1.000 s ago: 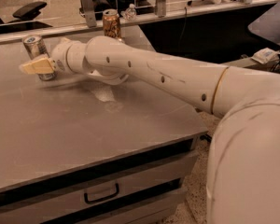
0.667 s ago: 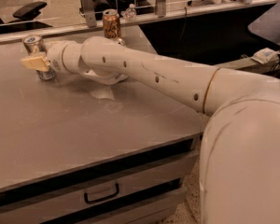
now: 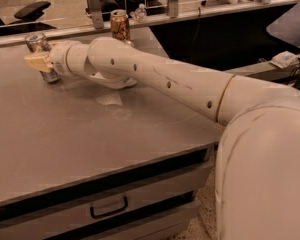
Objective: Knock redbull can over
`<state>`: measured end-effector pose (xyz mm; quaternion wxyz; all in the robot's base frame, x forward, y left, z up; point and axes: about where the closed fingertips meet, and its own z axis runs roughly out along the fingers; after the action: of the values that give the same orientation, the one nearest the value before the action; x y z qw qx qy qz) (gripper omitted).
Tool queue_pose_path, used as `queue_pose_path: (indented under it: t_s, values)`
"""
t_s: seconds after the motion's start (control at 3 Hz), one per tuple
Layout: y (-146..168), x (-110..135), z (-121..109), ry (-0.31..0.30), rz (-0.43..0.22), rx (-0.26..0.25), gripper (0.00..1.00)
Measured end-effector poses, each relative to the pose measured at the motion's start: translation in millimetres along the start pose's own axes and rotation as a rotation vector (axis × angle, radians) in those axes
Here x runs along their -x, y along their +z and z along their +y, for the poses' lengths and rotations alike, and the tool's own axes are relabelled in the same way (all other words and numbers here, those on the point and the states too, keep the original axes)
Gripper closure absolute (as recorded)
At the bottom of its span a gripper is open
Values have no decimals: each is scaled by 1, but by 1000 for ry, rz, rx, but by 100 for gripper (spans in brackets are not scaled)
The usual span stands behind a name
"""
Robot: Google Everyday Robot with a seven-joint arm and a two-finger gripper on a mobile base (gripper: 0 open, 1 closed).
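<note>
The redbull can (image 3: 40, 46) is a slim silver-and-blue can near the far left of the grey table (image 3: 80, 134). It stands with its top leaning a little to the left. My gripper (image 3: 36, 62) is at the end of the long white arm (image 3: 155, 76) and is right against the front of the can at mid height, covering part of it. The can's silver top shows above the gripper and its base (image 3: 52, 77) shows below.
An orange-brown patterned can (image 3: 120, 25) stands at the table's far edge, behind the arm. A rail with posts and a small clear bottle (image 3: 139, 13) run behind the table. A drawer handle (image 3: 108, 207) is in the table's front.
The gripper has shifted slightly left, staying against the redbull can. The can remains upright, with a slight lean.
</note>
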<state>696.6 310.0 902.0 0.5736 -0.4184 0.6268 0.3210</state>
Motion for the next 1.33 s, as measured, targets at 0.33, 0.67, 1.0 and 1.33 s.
queue_pose_path:
  t_s: [0.33,0.67,1.0,1.33]
  values:
    - [-24,20,0,-51,-43,20,100]
    - [-54,35,6,-120,-58,65,100]
    - [-85,66,23,-264,-39,133,100]
    - [-133,105,47,-489,20,250,100]
